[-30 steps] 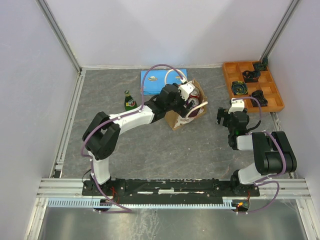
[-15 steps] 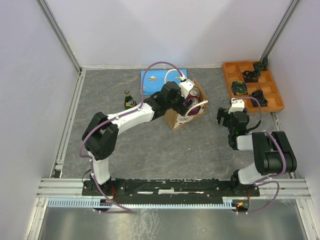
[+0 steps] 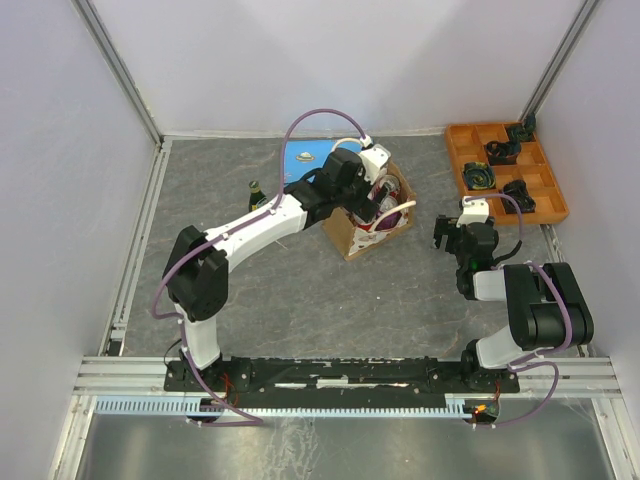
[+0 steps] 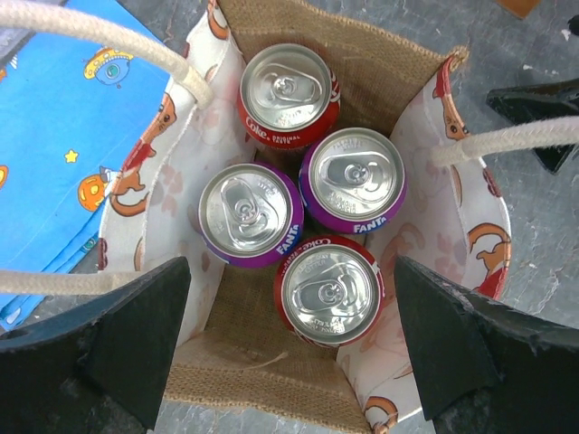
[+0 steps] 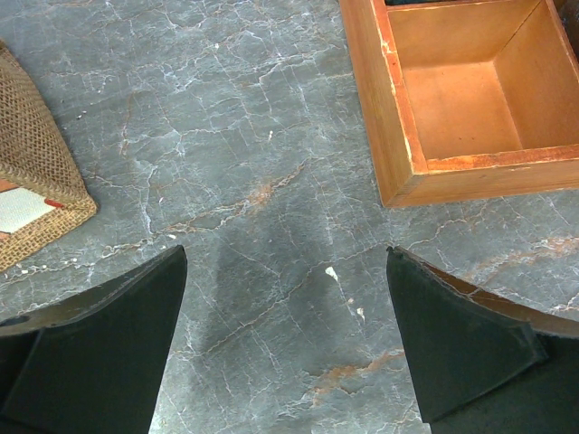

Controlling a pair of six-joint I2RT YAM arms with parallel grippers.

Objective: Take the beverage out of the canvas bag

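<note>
The left gripper (image 4: 291,271) is hovering over the mouth of the bag (image 4: 362,81), spread wide and holding nothing. Four cans are standing upright inside it. A red can (image 4: 330,289) is sitting below the gap between the fingers, with two purple cans (image 4: 353,176) just beyond and a second red can (image 4: 288,90) farthest ahead. The right gripper (image 5: 285,262) is hanging spread and empty over the table (image 5: 271,136).

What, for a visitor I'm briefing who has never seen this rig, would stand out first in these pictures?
Two red cans and two purple cans stand packed inside the canvas bag, toward the back of the table. The left gripper hangs open right above them. Next comes the orange tray in the far right corner.
</note>
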